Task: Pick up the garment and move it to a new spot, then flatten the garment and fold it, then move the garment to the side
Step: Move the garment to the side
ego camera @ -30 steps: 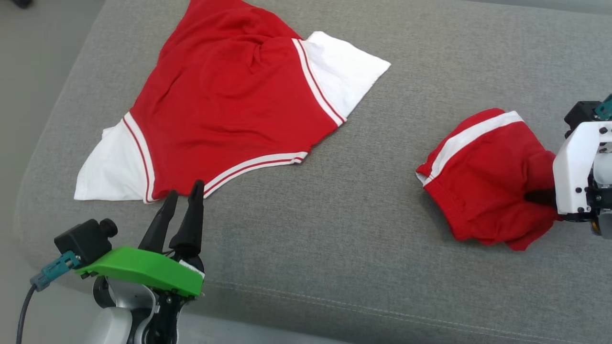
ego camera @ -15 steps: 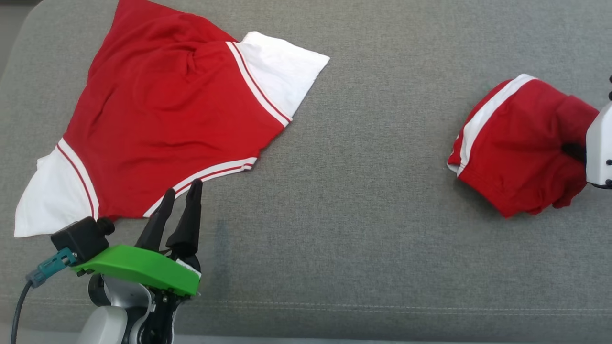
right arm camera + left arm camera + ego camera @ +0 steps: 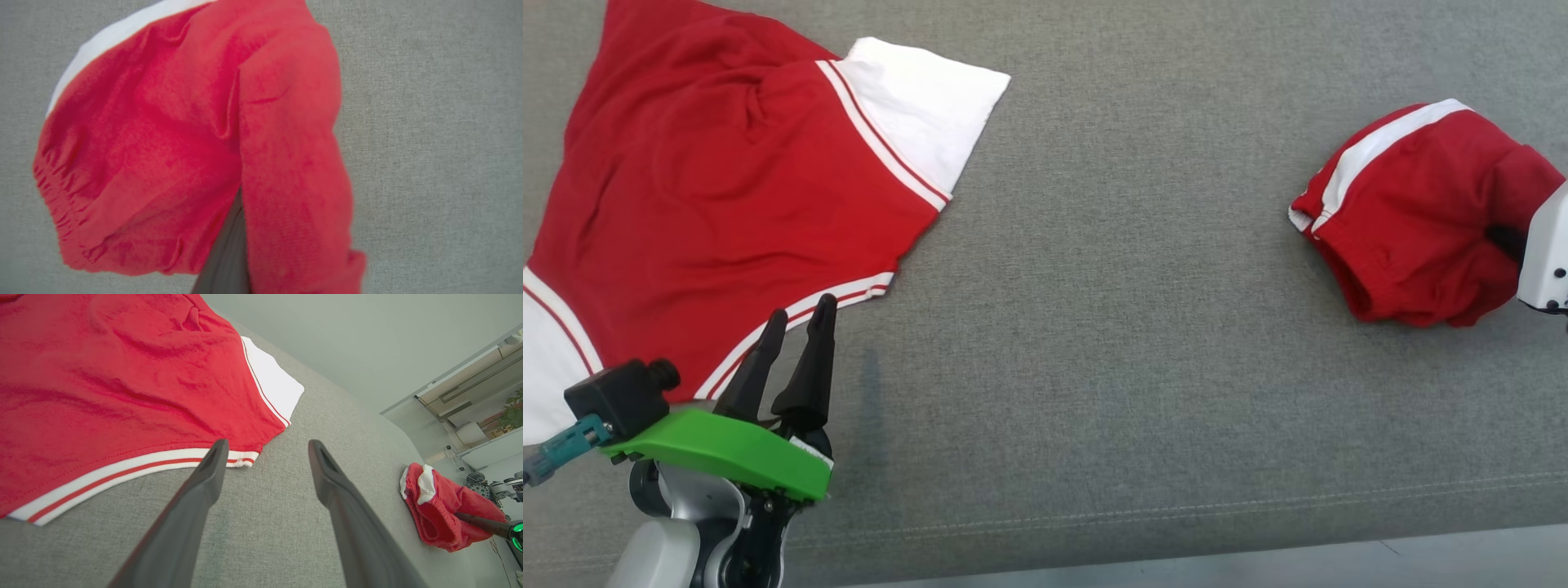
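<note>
The right gripper (image 3: 1507, 241) is clenched on a fold of the red shorts (image 3: 1413, 212). Its dark fingers are buried in the cloth, and its white wrist housing (image 3: 1547, 253) reaches in from the side far from the red and white shirt (image 3: 727, 196), fingers pointing mostly down. The left gripper (image 3: 802, 309) is released with its jaws spread. Its arm rises from below the shirt, with the fingertips just beside the striped hem.

The shorts are well apart from the shirt, across bare grey cushion (image 3: 1111, 327). They are bunched into a rounded lump, with a white side stripe on the edge nearest the shirt. A gathered waistband shows in the right wrist view (image 3: 184, 143). Whether they hang clear of the cushion cannot be told.
</note>
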